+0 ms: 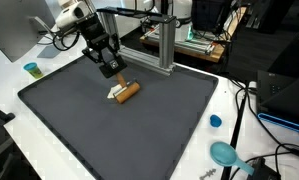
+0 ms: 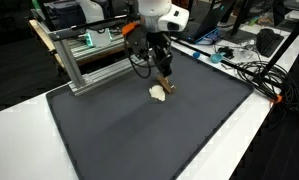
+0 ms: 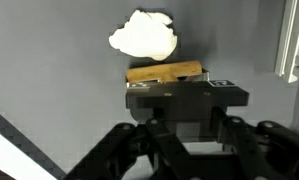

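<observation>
A wooden hand roller (image 3: pixel 167 72) with a flat piece of white dough (image 3: pixel 144 35) at its side lies across the tips of my gripper (image 3: pixel 179 82) in the wrist view. The jaws stand half open, closed on the roller's handle. In both exterior views the gripper (image 1: pixel 115 76) (image 2: pixel 160 61) points down over the far part of a dark grey mat (image 1: pixel 119 130) (image 2: pixel 139 130). The roller and the white dough (image 1: pixel 116 93) (image 2: pixel 157 93) sit right under the fingers, at or just above the mat. Whether it rests on the mat I cannot tell.
An aluminium frame (image 1: pixel 159 40) (image 2: pixel 89 60) stands at the mat's far edge, close to the arm. A small blue cup (image 1: pixel 31 69), a blue lid (image 1: pixel 215 121) and a teal scoop-like item (image 1: pixel 224 153) lie on the white table. Cables (image 2: pixel 249 70) run beside the mat.
</observation>
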Robot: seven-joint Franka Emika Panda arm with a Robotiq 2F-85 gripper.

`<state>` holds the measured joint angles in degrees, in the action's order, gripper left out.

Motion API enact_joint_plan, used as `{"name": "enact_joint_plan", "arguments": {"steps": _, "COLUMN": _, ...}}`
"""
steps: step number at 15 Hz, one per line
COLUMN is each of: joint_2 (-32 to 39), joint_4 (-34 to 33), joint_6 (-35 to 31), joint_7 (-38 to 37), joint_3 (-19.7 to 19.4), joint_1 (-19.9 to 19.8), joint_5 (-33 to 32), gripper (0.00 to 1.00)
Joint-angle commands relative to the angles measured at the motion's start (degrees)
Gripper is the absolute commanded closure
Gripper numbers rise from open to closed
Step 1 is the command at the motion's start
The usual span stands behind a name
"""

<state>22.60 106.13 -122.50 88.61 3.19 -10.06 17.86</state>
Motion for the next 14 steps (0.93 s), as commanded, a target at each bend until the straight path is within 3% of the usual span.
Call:
{"name": "enact_joint_plan", "arguments": {"steps": 1, "joint_2": -4.37, "joint_4": 2.06, "joint_6": 2.84, "joint_7": -1.07, "joint_3": -0.01, "joint_1": -1.05, "joint_5": 2.42, "gripper": 0.79}}
{"name": "enact_joint_plan", "arguments": {"steps": 7, "joint_2": -6.55, "joint_4": 3.77, "joint_6": -0.86, "joint_7": -1.45, "joint_3": -0.50, "joint_1": -0.91, "joint_5": 5.95, "gripper": 0.79}}
{"name": "enact_joint_plan", "arguments": {"steps": 12, "joint_2": -6.94, "joint_4": 8.46, "joint_6": -11.87, "joint_7": -4.32, "joint_3": -1.58, "joint_1": 0.65, "joint_5": 1.78, "gripper": 0.79}}
{"name": "enact_joint_plan", "arguments": {"steps": 14, "joint_2": -7.01, "joint_4": 9.72, "joint_6": -12.89, "joint_7": -5.93, "joint_3": -2.03, "joint_1": 0.89, "joint_5": -0.37, "gripper": 0.79}}
